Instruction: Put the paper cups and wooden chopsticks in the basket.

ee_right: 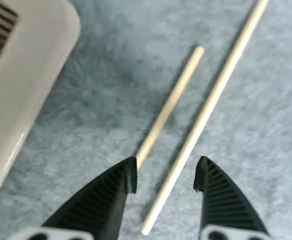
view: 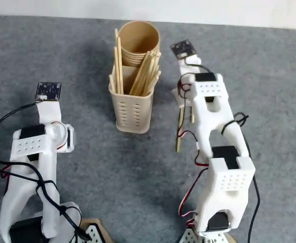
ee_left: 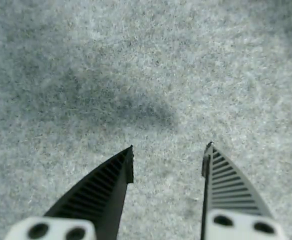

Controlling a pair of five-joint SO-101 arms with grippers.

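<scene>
Upper centre, the cream slotted plastic basket holds stacked brown paper cups and wooden chopsticks. Right of it, two loose pale chopsticks lie on grey felt beneath the spread-open right gripper; the left gripper gapes, holding nothing

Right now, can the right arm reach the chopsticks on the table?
Likely yes: the right gripper is open directly above the two chopsticks, nothing covers them, and the basket stands aside.

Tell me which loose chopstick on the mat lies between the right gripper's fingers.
The chopstick farther from the basket: it runs between the open fingers of the right gripper, while the other chopstick meets one fingertip.
</scene>
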